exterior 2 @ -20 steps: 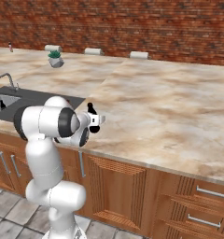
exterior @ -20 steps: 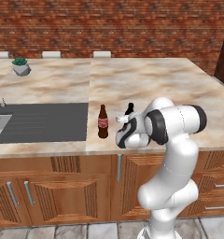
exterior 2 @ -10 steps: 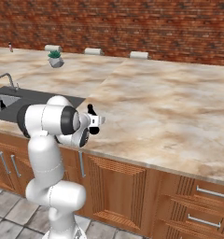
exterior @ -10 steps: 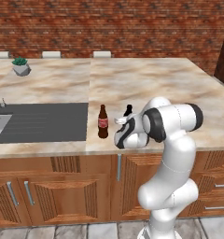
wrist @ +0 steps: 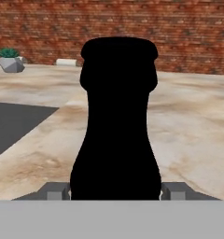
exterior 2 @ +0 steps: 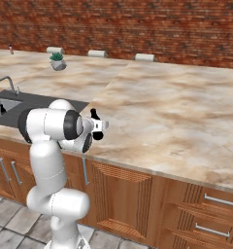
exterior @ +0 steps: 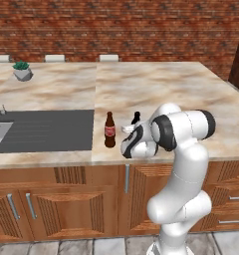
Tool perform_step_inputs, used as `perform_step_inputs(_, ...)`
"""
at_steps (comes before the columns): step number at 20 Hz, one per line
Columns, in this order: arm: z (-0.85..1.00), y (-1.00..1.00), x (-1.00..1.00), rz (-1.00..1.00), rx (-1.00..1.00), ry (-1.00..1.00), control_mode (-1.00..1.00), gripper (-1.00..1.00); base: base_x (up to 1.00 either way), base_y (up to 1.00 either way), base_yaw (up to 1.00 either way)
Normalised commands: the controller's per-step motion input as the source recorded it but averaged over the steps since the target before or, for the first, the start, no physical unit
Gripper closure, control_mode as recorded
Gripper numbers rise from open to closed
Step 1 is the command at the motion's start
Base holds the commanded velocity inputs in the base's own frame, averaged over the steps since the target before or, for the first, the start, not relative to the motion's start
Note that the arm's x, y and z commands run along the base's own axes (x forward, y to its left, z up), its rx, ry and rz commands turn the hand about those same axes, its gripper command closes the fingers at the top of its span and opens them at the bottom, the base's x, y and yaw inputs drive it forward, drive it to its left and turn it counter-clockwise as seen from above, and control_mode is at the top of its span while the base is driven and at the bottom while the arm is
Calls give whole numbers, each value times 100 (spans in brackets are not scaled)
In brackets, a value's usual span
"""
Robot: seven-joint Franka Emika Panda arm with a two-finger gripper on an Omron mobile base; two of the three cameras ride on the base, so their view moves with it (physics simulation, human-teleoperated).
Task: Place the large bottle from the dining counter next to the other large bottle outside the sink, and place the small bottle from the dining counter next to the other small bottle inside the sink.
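Two tall cola-style bottles are in sight, one red-labelled [exterior: 109, 130] and one black [wrist: 115, 121], along with one short black bottle [exterior 2: 3, 110] in one sink [exterior 2: 9, 103], one faucet [exterior 2: 8, 82] and one potted plant [exterior: 22, 71].

This is a kitchen. A big counter [exterior: 156, 84] of light brown stone with swirls runs across the room, and under it are reddish wooden cabinets [exterior: 66, 201] with metal handles and drawers [exterior 2: 210, 219]. A grey metal sink [exterior 2: 4, 107] with a thin shiny faucet [exterior 2: 9, 82] sits in a dark grey part of the counter top. Behind it all is a red brick wall [exterior: 116, 25]. A little green plant in a grey pot [exterior: 22, 71] stands on the counter, and so does a cola bottle [exterior: 109, 130].
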Motion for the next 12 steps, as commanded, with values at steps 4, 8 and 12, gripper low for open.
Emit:
perform_step_inputs(4, -53, 2, 0, 0, -3, -5, -100, -100, 0, 0, 0)
perform_step_inputs(8, -44, 3, -3, 0, -6, -7, -100, -100, 0, 0, 0)
perform_step_inputs(12, -39, 0, -17, 0, -12, -10, -100, -100, 0, 0, 0)
